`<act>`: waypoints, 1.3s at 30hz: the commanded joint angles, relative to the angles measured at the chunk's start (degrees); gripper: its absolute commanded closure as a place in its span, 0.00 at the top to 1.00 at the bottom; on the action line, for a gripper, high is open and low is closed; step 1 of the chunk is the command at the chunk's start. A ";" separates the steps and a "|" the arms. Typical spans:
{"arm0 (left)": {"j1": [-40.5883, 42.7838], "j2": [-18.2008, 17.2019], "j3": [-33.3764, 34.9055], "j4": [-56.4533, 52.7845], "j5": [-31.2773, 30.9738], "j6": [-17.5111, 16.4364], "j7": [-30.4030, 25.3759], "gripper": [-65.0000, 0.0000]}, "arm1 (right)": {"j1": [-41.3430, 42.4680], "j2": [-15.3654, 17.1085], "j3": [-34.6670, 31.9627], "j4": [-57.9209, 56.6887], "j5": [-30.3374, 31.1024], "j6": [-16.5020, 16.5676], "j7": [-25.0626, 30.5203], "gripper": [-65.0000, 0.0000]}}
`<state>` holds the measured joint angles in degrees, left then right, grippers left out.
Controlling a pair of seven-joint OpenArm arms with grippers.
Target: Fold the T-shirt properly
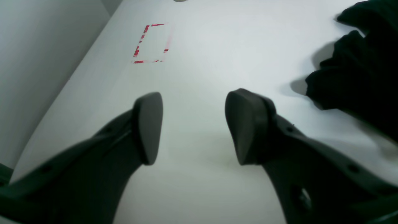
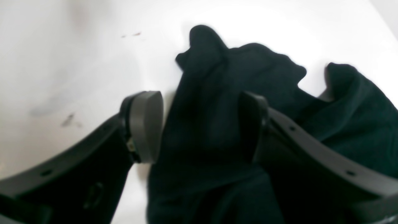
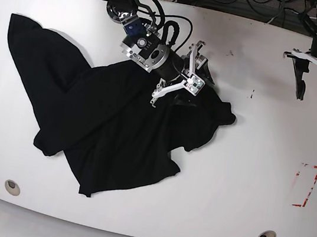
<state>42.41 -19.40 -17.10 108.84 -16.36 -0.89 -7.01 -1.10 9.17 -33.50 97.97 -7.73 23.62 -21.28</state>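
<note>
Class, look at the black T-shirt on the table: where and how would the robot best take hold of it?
I'd pinch the rounded end of the T-shirt that juts toward the left hand, coming from that side and above. It is a narrow, raised fold with bare table beside it, so open fingers could probably straddle it.

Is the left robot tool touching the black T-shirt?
Apart: the base view shows bare white table between the left tool and the T-shirt.
</note>
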 commanded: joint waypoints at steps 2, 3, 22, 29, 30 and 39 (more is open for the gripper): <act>0.28 -0.49 -0.37 1.26 0.06 0.33 -1.68 0.53 | 2.50 -0.59 0.61 -3.71 0.41 -0.37 1.97 0.57; 0.26 -0.49 -0.35 1.30 0.10 0.35 -1.69 0.53 | 2.84 -0.61 0.59 -4.43 0.41 -0.35 2.07 0.57; -0.45 -0.24 0.05 1.14 0.15 0.27 -1.50 0.52 | 7.22 -0.67 1.73 -10.55 0.41 -0.65 1.94 0.55; -1.18 -0.19 0.61 1.14 0.19 0.29 -0.68 0.52 | 7.60 -0.78 2.55 -11.50 0.48 -0.70 2.03 0.55; -0.78 -0.26 0.28 1.12 0.16 0.32 -1.12 0.52 | 7.61 -0.87 2.16 -12.39 0.45 -0.74 1.94 0.55; -0.03 -0.35 -0.43 1.05 0.07 0.36 -1.91 0.52 | 7.89 -1.33 1.45 -15.27 0.41 -0.84 1.78 0.55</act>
<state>42.22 -19.25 -17.02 108.95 -16.34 -0.84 -6.96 5.61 8.25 -32.25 82.00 -7.64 22.96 -20.64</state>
